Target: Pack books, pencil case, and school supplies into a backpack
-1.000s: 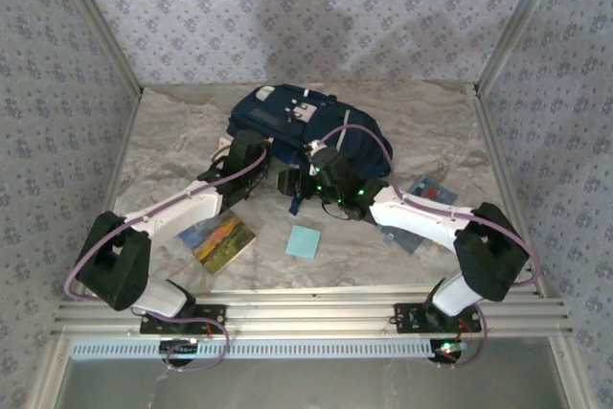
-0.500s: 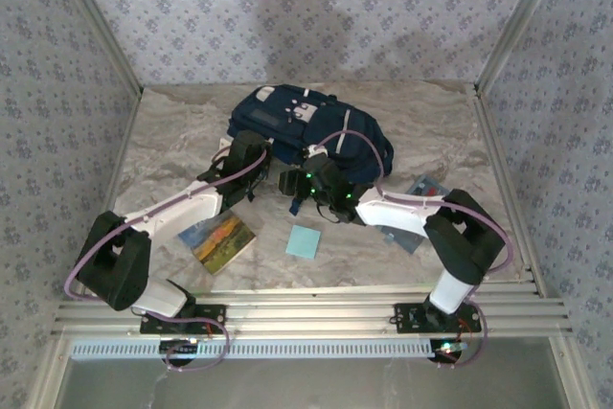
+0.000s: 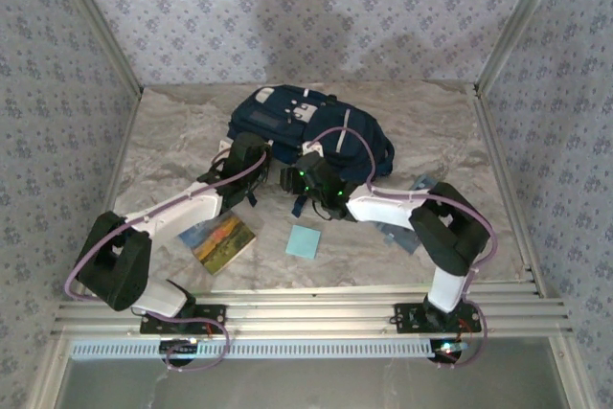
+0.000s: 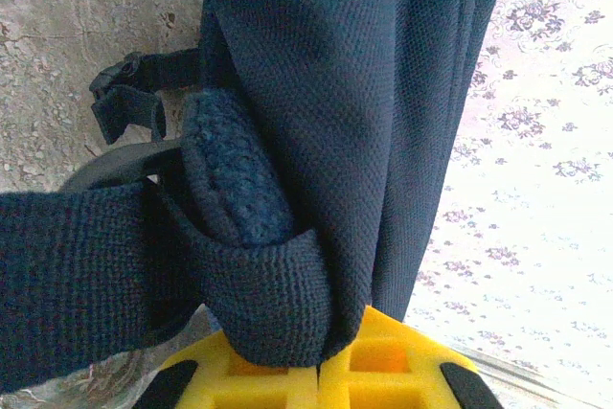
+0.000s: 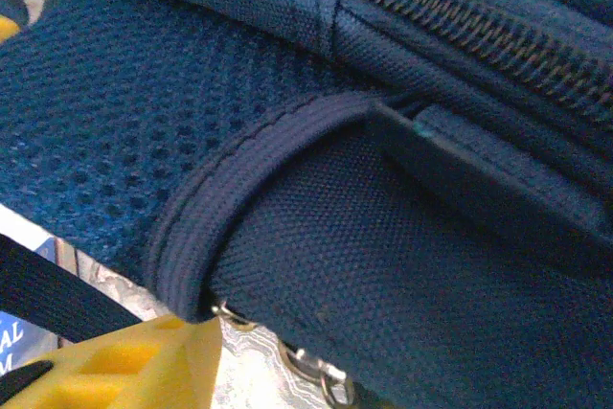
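Navy backpack [image 3: 287,117] meets outstretched left pincer [image 3: 249,147], right pincer [image 3: 293,179].

Backpack [image 3: 306,126] occupying upper-centre table [image 3: 172,141]; left arm [image 3: 177,210], right arm [image 3: 393,206] crossing mid-frame toward it. Book [image 3: 222,241], pad [image 3: 304,240] lying lower centre. Table corners upper left, upper right lying open.

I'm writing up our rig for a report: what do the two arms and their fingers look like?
Both the left arm and right arm have white links, bulky black joint housings and looping purple cables. Green lights glow on the right wrist. The fingers are yellow with a moulded grid.
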You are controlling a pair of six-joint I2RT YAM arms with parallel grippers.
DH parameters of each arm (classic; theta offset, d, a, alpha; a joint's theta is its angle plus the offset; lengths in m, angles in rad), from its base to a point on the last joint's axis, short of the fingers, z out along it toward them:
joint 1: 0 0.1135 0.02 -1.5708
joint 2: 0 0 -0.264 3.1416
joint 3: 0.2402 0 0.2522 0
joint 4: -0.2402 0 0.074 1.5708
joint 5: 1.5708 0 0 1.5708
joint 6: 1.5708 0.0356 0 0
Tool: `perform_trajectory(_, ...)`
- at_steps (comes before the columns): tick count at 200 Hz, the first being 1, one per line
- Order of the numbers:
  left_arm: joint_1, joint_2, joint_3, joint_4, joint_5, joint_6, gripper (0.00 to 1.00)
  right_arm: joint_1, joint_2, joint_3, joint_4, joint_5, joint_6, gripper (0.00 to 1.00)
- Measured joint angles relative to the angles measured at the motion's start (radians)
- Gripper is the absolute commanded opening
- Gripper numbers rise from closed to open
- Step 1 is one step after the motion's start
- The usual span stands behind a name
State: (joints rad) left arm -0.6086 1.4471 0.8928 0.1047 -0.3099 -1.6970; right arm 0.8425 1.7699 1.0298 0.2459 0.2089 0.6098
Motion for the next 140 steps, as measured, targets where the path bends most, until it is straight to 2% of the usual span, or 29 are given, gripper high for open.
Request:
perform_trajectory(36,0.000,-0.001,0.000,0.001,0.003,-0.007,0.00,-0.018,0.016,0.003,0.016,-0.002,0.005,0.34)
perform_trajectory(84,0.000,-0.005,0.000,0.002,0.003,-0.007,0.00,-0.034,0.016,0.003,0.025,-0.024,0.002,0.01)
perform_trajectory(140,0.003,-0.005,-0.011,0.003,0.003,-0.006,0.00,-0.062,-0.017,0.000,-0.008,-0.092,-0.029,0.00)
